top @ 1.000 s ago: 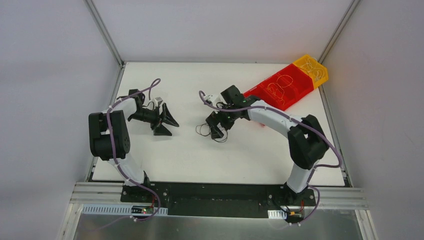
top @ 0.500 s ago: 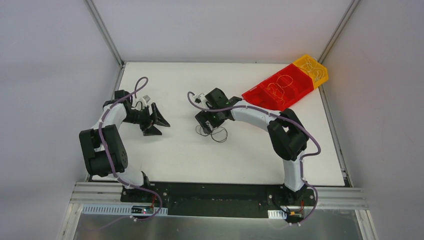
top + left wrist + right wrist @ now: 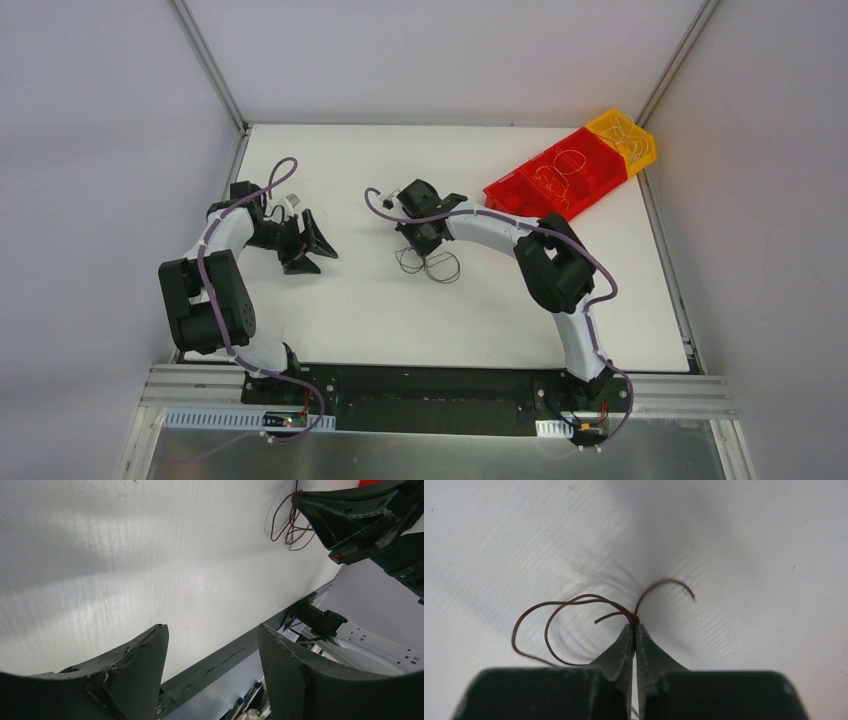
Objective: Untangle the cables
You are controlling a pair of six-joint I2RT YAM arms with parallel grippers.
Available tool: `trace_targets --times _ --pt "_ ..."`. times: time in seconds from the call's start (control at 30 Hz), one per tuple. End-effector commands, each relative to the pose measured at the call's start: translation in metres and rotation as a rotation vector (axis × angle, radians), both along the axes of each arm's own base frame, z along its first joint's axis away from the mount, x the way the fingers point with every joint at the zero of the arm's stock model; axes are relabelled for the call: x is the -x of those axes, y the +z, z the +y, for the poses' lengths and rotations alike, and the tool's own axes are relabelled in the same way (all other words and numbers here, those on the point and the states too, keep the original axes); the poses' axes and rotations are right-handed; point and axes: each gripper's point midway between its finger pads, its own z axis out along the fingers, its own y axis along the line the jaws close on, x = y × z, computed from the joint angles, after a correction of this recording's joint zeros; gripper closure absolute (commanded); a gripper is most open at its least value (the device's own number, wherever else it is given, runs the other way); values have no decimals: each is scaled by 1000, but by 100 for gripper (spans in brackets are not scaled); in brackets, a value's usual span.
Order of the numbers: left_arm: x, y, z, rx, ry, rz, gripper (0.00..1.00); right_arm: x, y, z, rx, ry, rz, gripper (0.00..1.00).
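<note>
Two finger sets: left fingers [image 3: 142, 665] wide, nothing between; right fingers [image 3: 628, 640] pinched shut on cables [image 3: 574, 605].
Location: loops flat in middle of desk [image 3: 400, 320], between the arms.
Edges: well apart from every desk edge and red bin [image 3: 555, 175].
Room: bare desk toward near edge.

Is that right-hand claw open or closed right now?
Closed: the right gripper has its fingertips pressed together, pinching the dark wire at their tips.

Thin dark cables [image 3: 430, 265] in loose curly loops

Open tabletop [image 3: 400, 320] beside cables [image 3: 428, 265] (red bin [image 3: 506, 190] far right)
</note>
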Motion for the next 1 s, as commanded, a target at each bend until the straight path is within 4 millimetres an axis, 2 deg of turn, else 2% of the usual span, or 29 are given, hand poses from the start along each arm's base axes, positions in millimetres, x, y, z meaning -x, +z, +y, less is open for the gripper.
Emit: trace_targets --times 0.0,0.03,0.1,0.2,0.27,0.33,0.4,0.47,0.5,0.57,0.63,0.73,0.97 --pt "-4 8 8 -42 -4 -38 34 11 -4 -6 31 16 88 100" --pt "-4 9 7 -40 -4 -39 34 9 6 -2 -1 26 79 100" --pt "-4 10 7 -39 -3 -41 34 8 42 13 -132 50 62 100" --pt "-3 10 7 -36 -3 -42 34 6 122 41 -394 96 -14 100" --pt "-3 10 6 -34 -4 -42 34 9 164 50 -505 112 -50 100" --pt "-4 9 6 -34 -5 -40 35 12 189 51 -562 98 -50 100" --pt "-5 9 7 -35 -3 -41 35 17 202 48 -606 79 -20 100" --pt "-5 9 6 -31 -3 -39 35 20 199 39 -618 51 24 100" --pt "-5 8 6 -29 -2 -36 35 21 191 32 -610 34 47 100" --pt "-6 8 6 -23 -2 -31 35 21 168 15 -563 -5 86 100" --pt "-7 7 6 -19 -2 -28 35 22 131 -7 -471 -31 116 100" --pt "-8 6 5 -13 -2 -22 35 24 93 -27 -356 8 118 100" --pt "-13 5 5 -3 2 -10 36 19 67 -23 -239 74 76 100"
